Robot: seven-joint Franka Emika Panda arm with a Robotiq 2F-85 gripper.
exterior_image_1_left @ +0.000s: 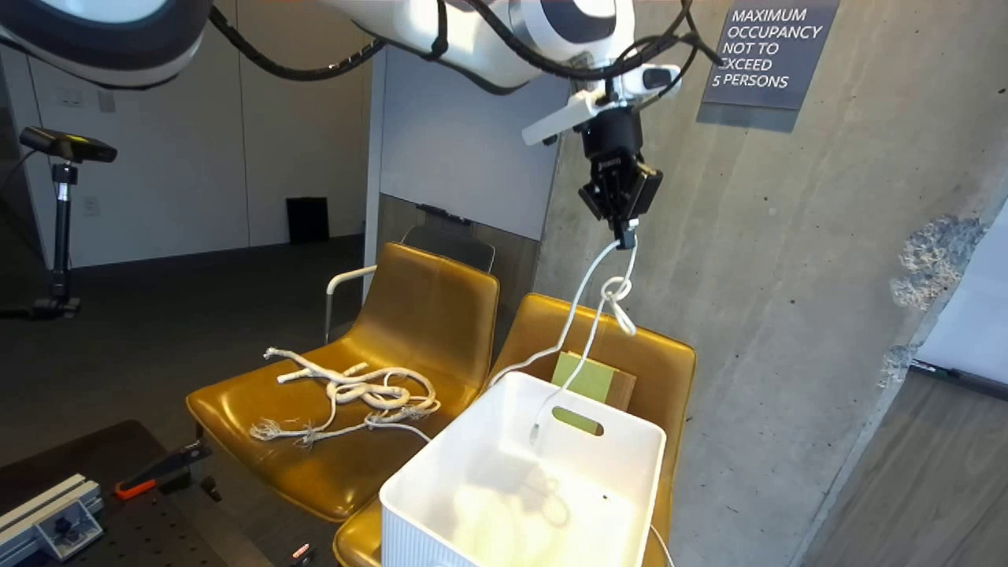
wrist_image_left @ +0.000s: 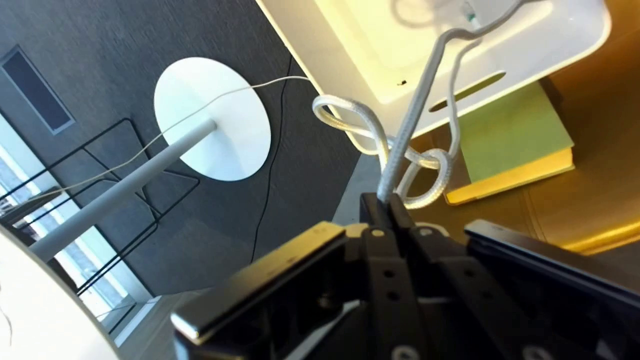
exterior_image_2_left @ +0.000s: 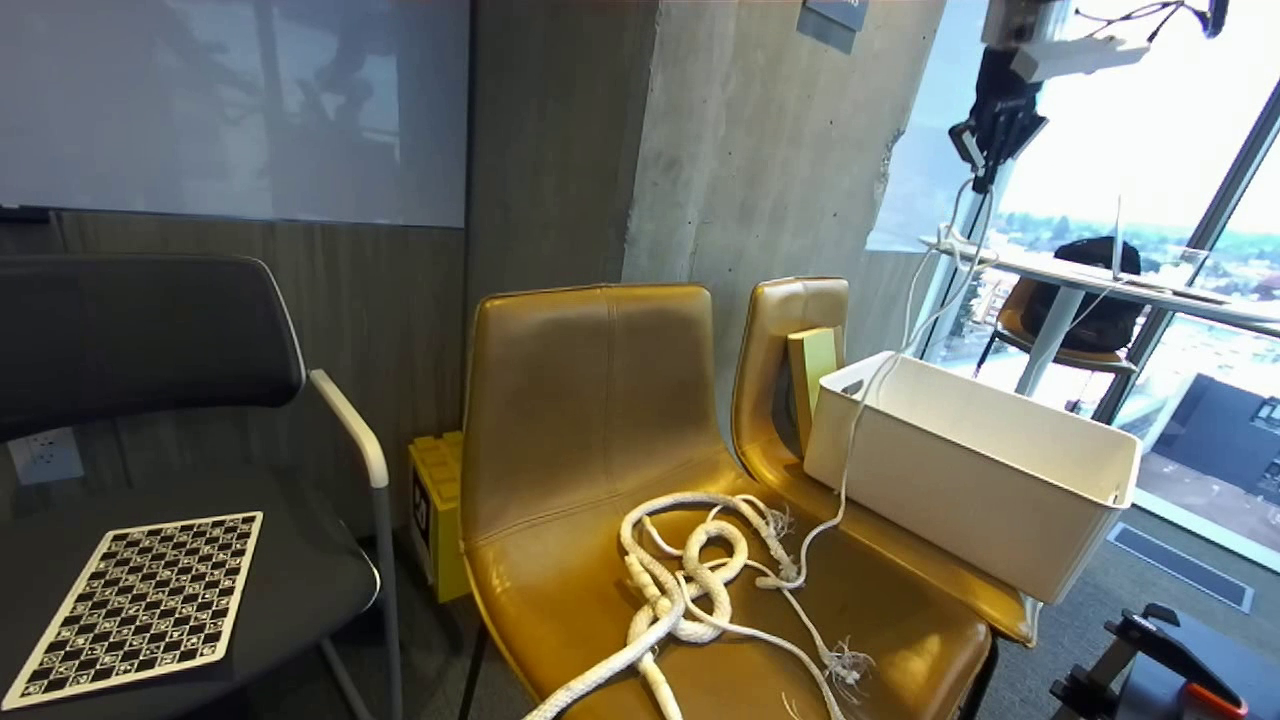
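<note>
Well above the bin [exterior_image_2_left: 940,490], toward the end where a green block [wrist_image_left: 520,135] stands, the gripper [wrist_image_left: 385,205] is clamped on the white cord [wrist_image_left: 420,95], its tips drawn together and pinching it at their very ends. Just below them hangs a knot [wrist_image_left: 444,167] in the cord, with a loop [wrist_image_left: 352,106] standing out to one side. One strand drops from the knot into the bin and ends inside; the other slopes down outside the bin's end to the next chair [exterior_image_2_left: 590,400], close to the rope [exterior_image_2_left: 625,655] lying on its seat.

Holding this cord well seems to call for a firm, unbroken pinch, since it looks slim and limp and sits only at the fingertips. Any travel is best slow and smooth, or the knot will likely swing. Slack matters too: the outside strand could draw tight or drag the rope along, so it deserves a check in both exterior views. If lowered beside the rim or the slot [wrist_image_left: 475,89], the loop could hook there. For the pinch and knot, the wrist view is clearest, though cord behind the fingertips is mostly hidden.
</note>
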